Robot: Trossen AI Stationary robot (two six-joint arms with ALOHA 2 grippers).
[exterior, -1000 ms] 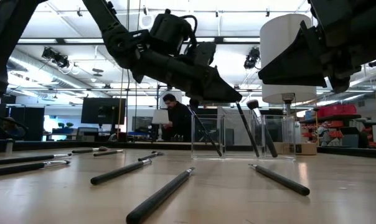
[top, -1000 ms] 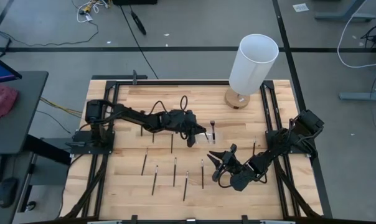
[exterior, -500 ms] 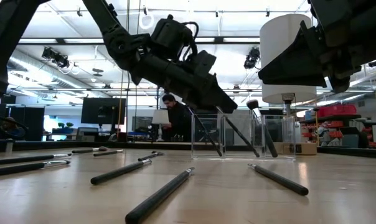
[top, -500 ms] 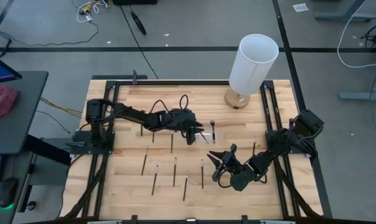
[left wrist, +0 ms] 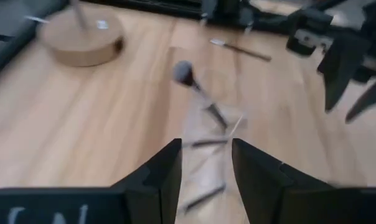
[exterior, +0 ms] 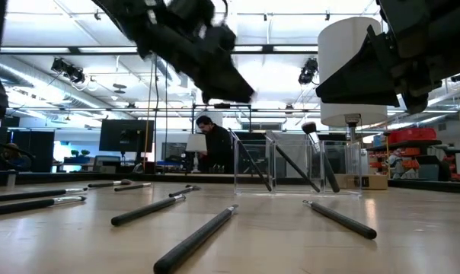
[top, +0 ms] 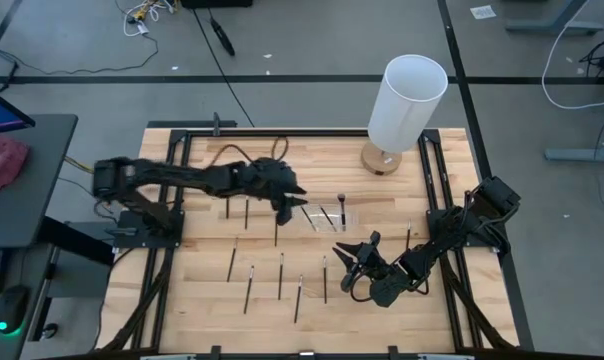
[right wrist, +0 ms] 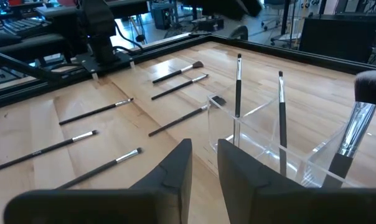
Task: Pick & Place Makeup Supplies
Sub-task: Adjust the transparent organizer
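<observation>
Makeup brushes [top: 280, 275]: I count three upright in the clear holder [top: 329, 217] at centre frame, roughly nine lying on the table [top: 202, 300]. Left gripper [top: 290, 203] apart, empty; right gripper [top: 354, 255] slightly apart, empty. Wrist view is blurred.

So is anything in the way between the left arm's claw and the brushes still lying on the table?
Nothing visible blocks it. The left end effector hangs open and empty above the table beside the clear holder, and the loose brushes lie on bare wood nearer the front edge. The right end effector waits off to their side.

brushes [top: 280, 275] strewn across front boards; lamp [top: 406, 100] blocking far corner
</observation>
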